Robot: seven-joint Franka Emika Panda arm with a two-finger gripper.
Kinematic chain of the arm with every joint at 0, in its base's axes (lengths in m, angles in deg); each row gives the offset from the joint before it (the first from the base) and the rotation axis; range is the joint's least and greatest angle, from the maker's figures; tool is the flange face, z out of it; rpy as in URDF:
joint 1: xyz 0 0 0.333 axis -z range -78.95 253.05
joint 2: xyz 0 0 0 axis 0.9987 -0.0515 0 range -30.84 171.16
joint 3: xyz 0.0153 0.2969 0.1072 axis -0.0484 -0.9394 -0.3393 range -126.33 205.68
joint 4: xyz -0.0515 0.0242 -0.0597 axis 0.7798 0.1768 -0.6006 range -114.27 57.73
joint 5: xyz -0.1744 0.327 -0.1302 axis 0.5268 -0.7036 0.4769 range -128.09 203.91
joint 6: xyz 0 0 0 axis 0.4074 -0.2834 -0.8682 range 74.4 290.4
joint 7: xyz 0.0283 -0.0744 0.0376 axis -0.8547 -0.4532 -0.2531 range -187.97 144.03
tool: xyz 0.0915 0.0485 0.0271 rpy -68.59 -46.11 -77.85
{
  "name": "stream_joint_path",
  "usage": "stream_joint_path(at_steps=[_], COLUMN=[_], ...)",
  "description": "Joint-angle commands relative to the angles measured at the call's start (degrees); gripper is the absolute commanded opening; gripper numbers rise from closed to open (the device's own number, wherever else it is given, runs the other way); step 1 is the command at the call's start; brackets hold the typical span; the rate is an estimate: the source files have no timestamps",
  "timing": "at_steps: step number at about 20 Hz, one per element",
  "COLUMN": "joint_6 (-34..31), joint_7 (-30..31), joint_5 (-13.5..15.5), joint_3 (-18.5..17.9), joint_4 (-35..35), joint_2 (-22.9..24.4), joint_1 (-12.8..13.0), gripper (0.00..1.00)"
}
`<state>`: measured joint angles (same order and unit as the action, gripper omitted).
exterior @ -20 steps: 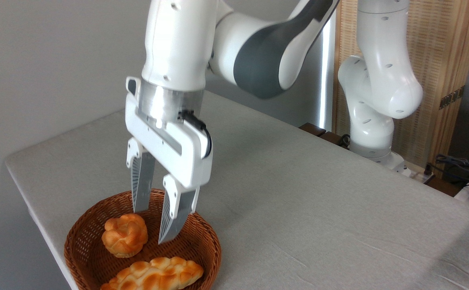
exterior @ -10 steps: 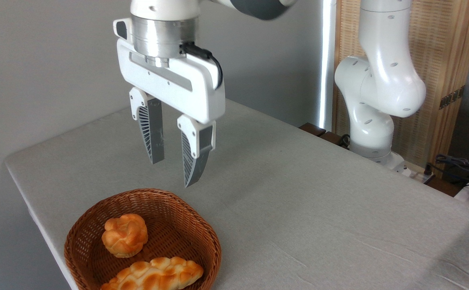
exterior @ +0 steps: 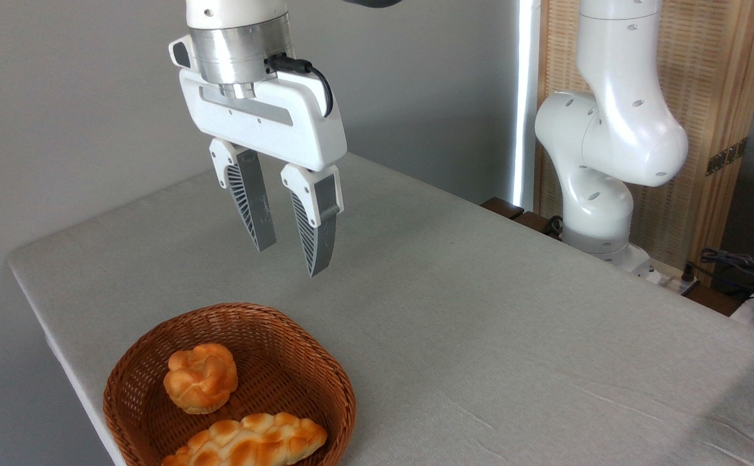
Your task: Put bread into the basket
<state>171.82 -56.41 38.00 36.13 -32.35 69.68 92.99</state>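
The bread (exterior: 247,443), a long golden braided loaf, lies in the near part of the wicker basket (exterior: 334,378) at the bottom left, its near end cut off by the frame edge. My gripper (exterior: 289,259) hangs open and empty well above the basket's far rim, a little to the right of its middle. Nothing is between its ribbed grey fingers (exterior: 250,200).
A small round knotted bun (exterior: 200,377) sits in the basket behind the loaf. The grey table (exterior: 512,336) stretches right and back; its left edge runs close beside the basket. The arm's white base (exterior: 600,220) stands at the far right, with cables (exterior: 742,268) beyond it.
The gripper has risen out of the basket, where its fingers stood by the bun, and shifted slightly right. It stays open and empty. Both pieces of bread have not moved.
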Motion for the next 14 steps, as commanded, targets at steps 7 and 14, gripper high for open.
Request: stream_joint_path(at_steps=[7, 14], joint_6=[-1.76, -1.76], joint_7=[1.40, 0.87], joint_5=[0.18, 0.09], joint_3=[2.75, 2.05], joint_4=[0.29, 0.38], joint_2=[0.75, 0.75], joint_1=[-0.84, -0.84], gripper=[1.00, 1.00])
